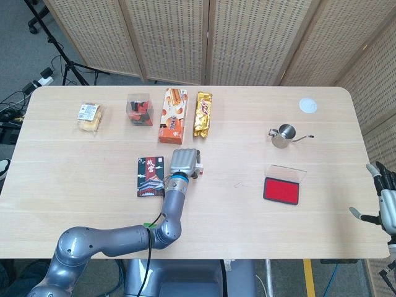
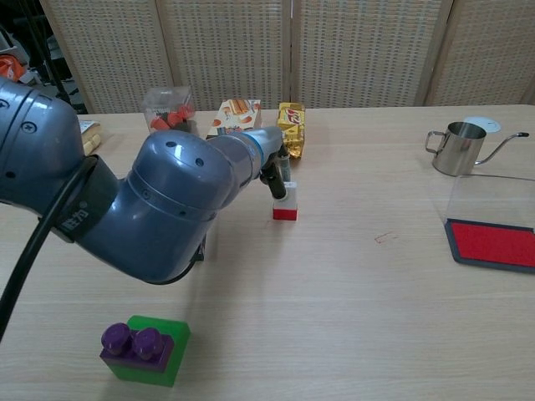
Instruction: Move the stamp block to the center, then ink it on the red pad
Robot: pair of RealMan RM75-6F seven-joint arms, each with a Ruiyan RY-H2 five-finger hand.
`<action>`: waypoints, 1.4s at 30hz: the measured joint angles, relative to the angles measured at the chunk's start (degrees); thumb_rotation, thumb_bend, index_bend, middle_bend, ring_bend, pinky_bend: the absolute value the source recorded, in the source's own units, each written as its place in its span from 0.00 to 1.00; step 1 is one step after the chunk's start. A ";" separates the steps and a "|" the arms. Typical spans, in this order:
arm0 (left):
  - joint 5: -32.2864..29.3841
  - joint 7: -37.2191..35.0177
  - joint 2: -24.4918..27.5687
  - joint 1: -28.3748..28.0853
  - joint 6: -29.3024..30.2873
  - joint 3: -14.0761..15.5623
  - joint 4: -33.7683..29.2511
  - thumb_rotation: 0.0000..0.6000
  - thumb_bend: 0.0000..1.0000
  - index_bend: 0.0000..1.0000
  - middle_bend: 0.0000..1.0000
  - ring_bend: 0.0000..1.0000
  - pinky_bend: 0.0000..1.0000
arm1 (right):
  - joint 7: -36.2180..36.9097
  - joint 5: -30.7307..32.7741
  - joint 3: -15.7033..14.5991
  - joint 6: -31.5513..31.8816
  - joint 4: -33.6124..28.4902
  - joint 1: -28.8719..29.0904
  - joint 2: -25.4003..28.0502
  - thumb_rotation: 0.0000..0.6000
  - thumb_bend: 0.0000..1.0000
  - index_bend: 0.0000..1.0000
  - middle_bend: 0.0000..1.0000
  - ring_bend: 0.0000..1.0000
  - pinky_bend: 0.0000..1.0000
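Note:
The stamp block (image 2: pixel 285 201), white on top with a red base, stands on the table near the middle; the head view shows only a sliver of the block (image 1: pixel 200 167) beside my left hand (image 1: pixel 184 161). In the chest view the left hand's fingers (image 2: pixel 274 174) pinch its top, though the big grey forearm hides most of the hand. The red pad (image 1: pixel 281 190) lies open at the right, red pad (image 2: pixel 493 244) with its clear lid raised behind it. My right hand (image 1: pixel 385 203) hangs off the table's right edge, fingers spread, holding nothing.
Snack packs (image 1: pixel 202 113) and a carton (image 1: pixel 173 115) line the far side behind the block. A card box (image 1: pixel 150 176) lies left of my left hand. A steel pitcher (image 1: pixel 283 135) stands behind the pad. A green and purple brick (image 2: pixel 145 348) sits near the front edge.

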 measured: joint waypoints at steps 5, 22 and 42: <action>0.13 0.69 0.44 0.40 0.01 -0.07 -1.04 1.00 0.33 0.48 1.00 1.00 0.93 | 0.02 0.00 0.01 0.09 -0.06 -0.04 0.04 1.00 0.00 0.00 0.00 0.00 0.00; 3.19 1.83 7.04 3.09 2.64 0.27 -11.06 1.00 0.13 0.18 0.62 0.73 0.81 | 0.15 -0.48 -0.09 0.84 -0.19 -0.35 0.16 1.00 0.00 0.00 0.00 0.00 0.00; 37.68 -28.69 51.29 34.39 -0.88 7.58 -39.34 1.00 0.00 0.00 0.00 0.00 0.00 | -6.61 -1.95 -1.06 1.29 -2.60 0.24 -1.10 1.00 0.00 0.00 0.00 0.00 0.00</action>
